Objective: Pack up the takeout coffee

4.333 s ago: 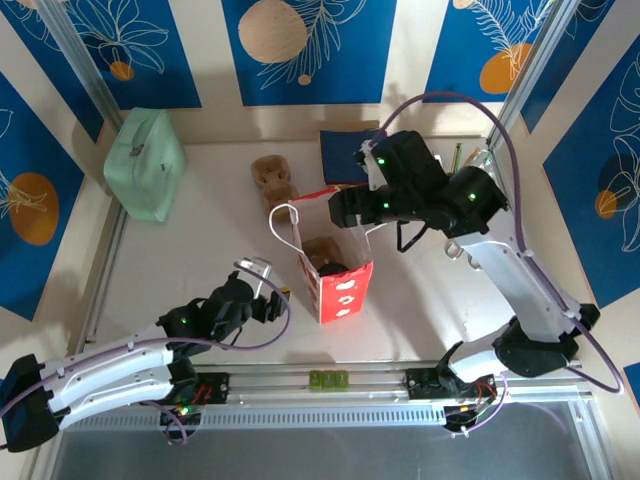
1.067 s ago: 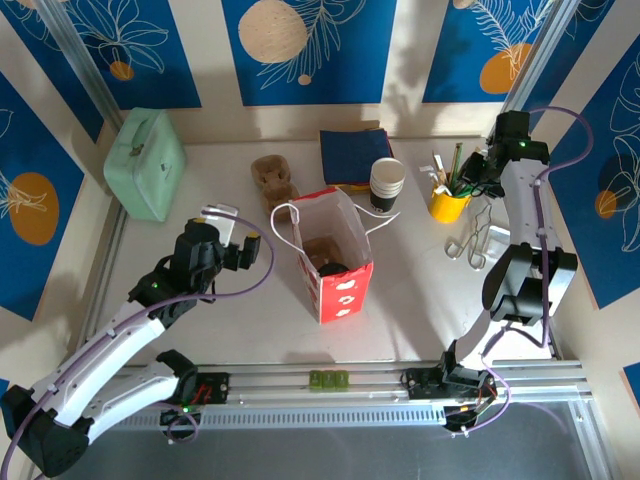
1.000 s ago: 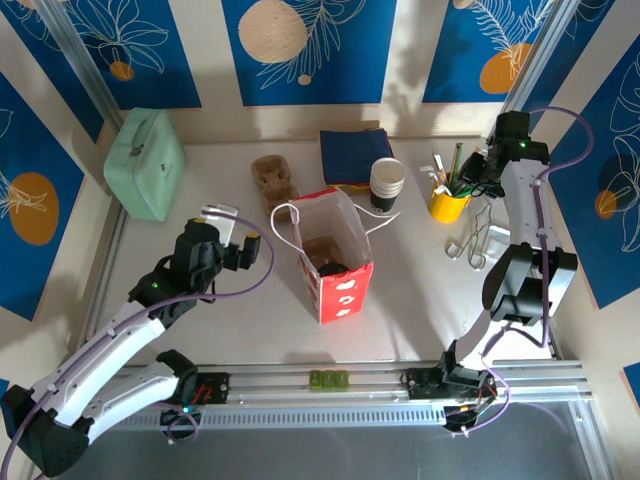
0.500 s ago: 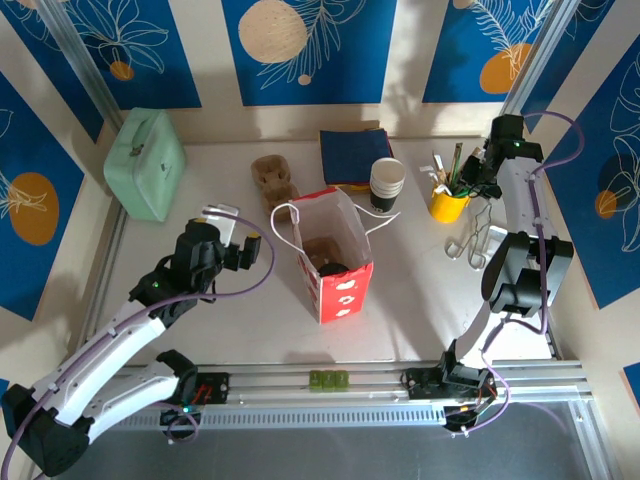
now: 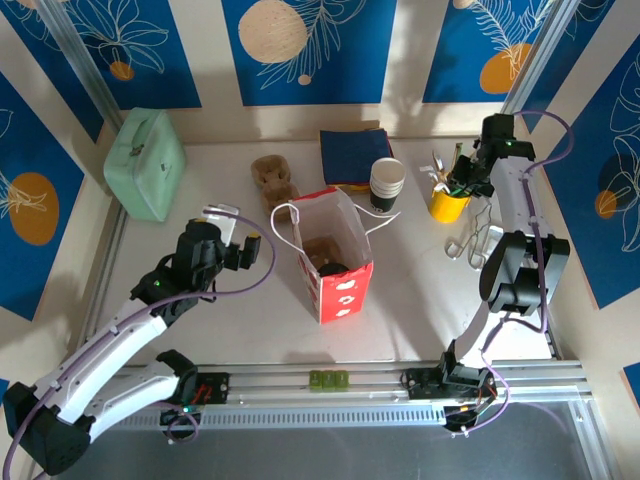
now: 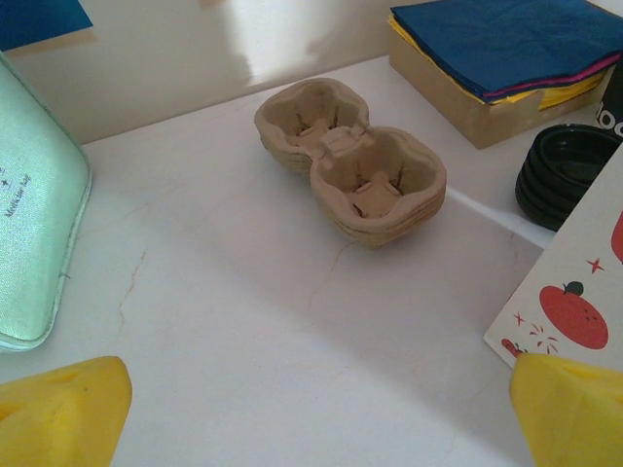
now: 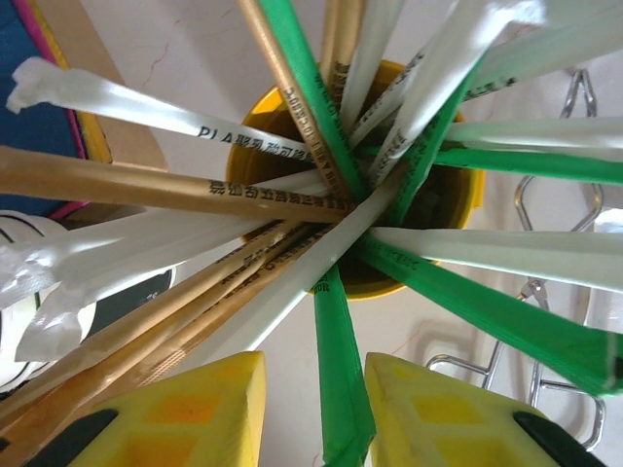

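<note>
From above I count two arms, one red-and-white paper bag (image 5: 340,285), one stack of paper cups (image 5: 387,183), one yellow cup of sticks (image 5: 447,206), one mint case (image 5: 145,163), one pile of blue napkins (image 5: 350,155), one set of pulp carriers (image 5: 273,178) and one pair of wire tongs (image 5: 470,240). The takeout coffee (image 5: 335,268) sits down inside the bag, its black lid showing beside a brown carrier. The left claw (image 5: 235,225) hangs near the bag's left side, while the right claw (image 5: 462,180) is well apart from it, over the yellow cup at the far right. Four seconds back the right claw was at the bag's mouth. In the last half second it has edged a little further over the sticks, and the left arm has not budged.

At the left wrist, the two yellow fingertips (image 6: 63,413) stand spread wide at the bottom corners, nothing between them. Ahead lie one carrier stack (image 6: 355,161), one stack of black lids (image 6: 565,175), the napkins (image 6: 506,44) and the case's edge (image 6: 34,243). The bag's printed wall (image 6: 574,292) is at the right.

At the right wrist, the two fingers (image 7: 195,409) stand close together with one green-wrapped stick (image 7: 341,389) between them. I cannot tell whether they pinch it. More sticks, green, white and wooden, fan out of the yellow cup (image 7: 448,195).
</note>
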